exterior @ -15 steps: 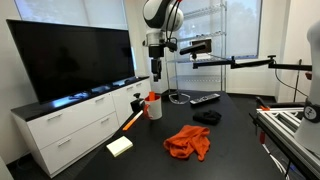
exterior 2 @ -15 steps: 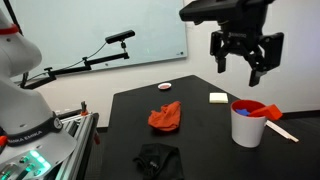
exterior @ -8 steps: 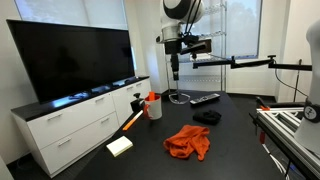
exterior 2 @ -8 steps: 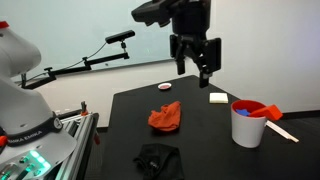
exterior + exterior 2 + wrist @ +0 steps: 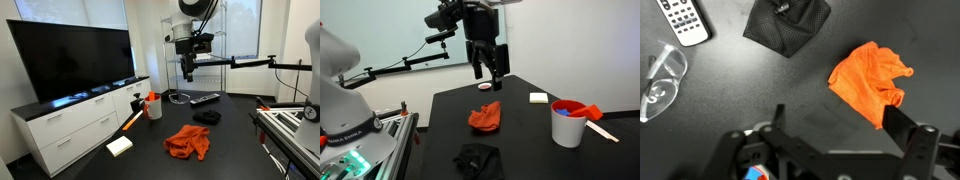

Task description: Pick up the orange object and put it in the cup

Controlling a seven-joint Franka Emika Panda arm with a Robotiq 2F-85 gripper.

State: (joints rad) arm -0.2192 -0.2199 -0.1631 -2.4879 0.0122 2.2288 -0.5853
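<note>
Gripper (image 5: 488,72) has swung away from the cup (image 5: 567,122) and now hangs high above the orange cloth (image 5: 486,117) lying on the table (image 5: 535,150), jaws wide, empty.

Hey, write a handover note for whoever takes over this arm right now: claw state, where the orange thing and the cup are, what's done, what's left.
Claw: open, empty, in the air above the table.
Cup: upright near the table's edge.
Orange cloth: crumpled on the table, apart from the cup.
Done: nothing grasped yet.
Left: lower onto the cloth, grasp it, carry it to the cup, release.
</note>
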